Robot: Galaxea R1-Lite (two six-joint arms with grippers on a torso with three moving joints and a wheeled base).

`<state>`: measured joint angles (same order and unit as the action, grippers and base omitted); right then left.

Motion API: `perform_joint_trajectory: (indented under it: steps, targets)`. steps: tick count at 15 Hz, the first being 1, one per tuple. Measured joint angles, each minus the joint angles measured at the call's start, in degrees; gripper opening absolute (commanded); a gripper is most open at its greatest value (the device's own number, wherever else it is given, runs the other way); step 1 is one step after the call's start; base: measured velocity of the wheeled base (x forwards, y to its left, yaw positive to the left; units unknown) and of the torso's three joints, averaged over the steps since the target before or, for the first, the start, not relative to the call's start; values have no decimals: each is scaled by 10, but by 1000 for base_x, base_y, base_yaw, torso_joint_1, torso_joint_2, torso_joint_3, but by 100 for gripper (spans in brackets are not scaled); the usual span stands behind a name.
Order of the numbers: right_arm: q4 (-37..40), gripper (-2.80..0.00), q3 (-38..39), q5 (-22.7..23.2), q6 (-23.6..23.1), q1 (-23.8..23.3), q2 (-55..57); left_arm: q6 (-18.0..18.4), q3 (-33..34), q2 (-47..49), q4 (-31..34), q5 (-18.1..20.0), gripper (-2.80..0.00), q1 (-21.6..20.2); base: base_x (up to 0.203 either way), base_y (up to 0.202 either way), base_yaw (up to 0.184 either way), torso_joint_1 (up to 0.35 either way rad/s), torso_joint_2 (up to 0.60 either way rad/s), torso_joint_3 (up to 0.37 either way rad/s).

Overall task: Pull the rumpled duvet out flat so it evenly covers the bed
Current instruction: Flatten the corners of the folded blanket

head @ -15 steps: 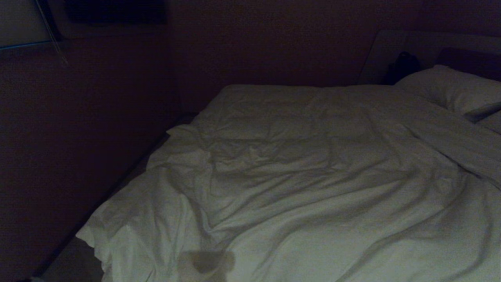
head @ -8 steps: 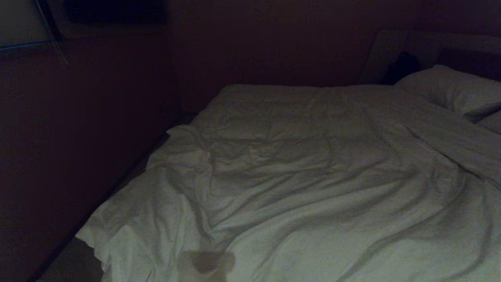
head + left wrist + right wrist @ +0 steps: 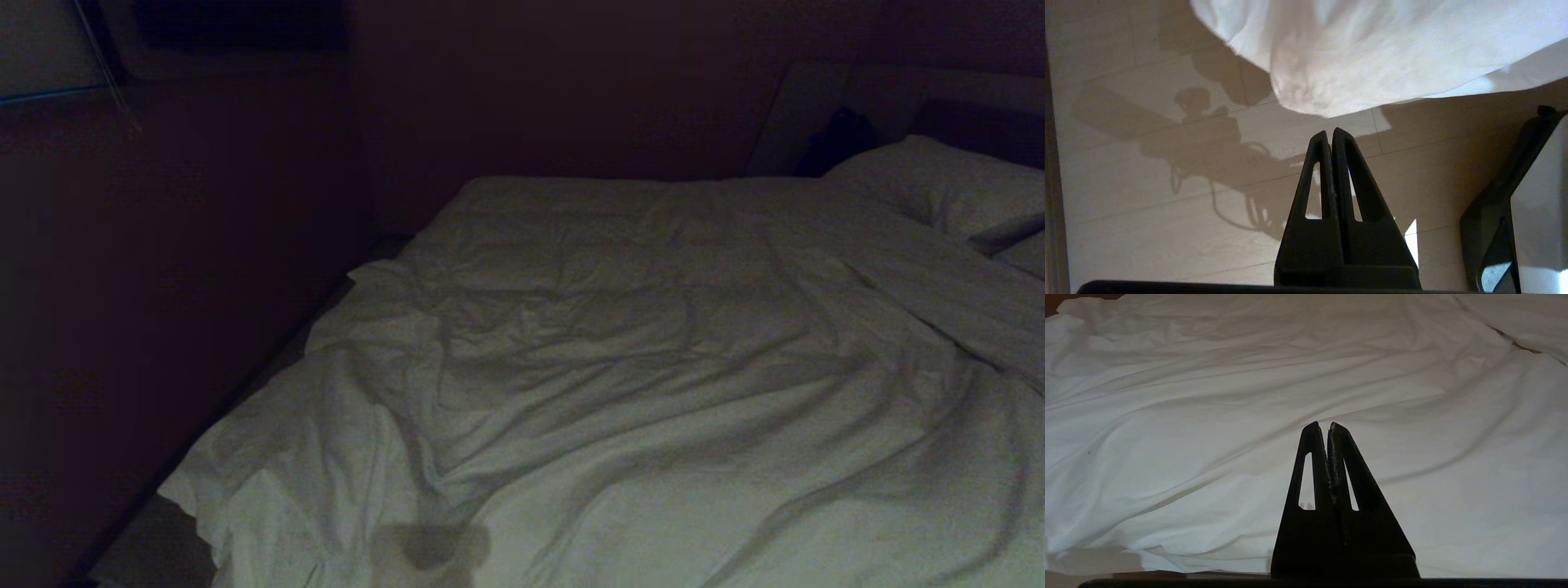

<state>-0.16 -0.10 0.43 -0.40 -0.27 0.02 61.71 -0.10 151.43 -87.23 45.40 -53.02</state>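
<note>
Head view: puffy, wrinkled white duvet lies creased across bed

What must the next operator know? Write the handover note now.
Left pincer: shut on nothing, over the floor just short of the duvet's hanging corner.
Right pincer: shut, empty, low over the duvet.
The duvet lies across the bed, rumpled and bunched at the near left corner; pillow at the head.
Done: nothing visibly flattened.
Left: open, grip that corner, pull flat and even.
</note>
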Motion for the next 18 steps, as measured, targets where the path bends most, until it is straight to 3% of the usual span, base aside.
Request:
perform_joint_trajectory:
  steps: [3, 4, 12, 18]
  targets:
    - [0, -280, 0, 0, 0, 0, 0, 1, 0, 4, 0, -2, -280, 26, 0, 0, 0, 0, 0, 0]
    - [0, -280, 0, 0, 0, 0, 0, 1, 1, 8, 0, -4, 0, 33, 0, 0, 0, 0, 0, 0]
    - [0, -280, 0, 0, 0, 0, 0, -3, 0, 20, 0, -8, 0, 84, 0, 0, 0, 0, 0, 0]
    - [0, -280, 0, 0, 0, 0, 0, -58, -15, 11, 0, -12, 0, 110, 0, 0, 0, 0, 0, 0]
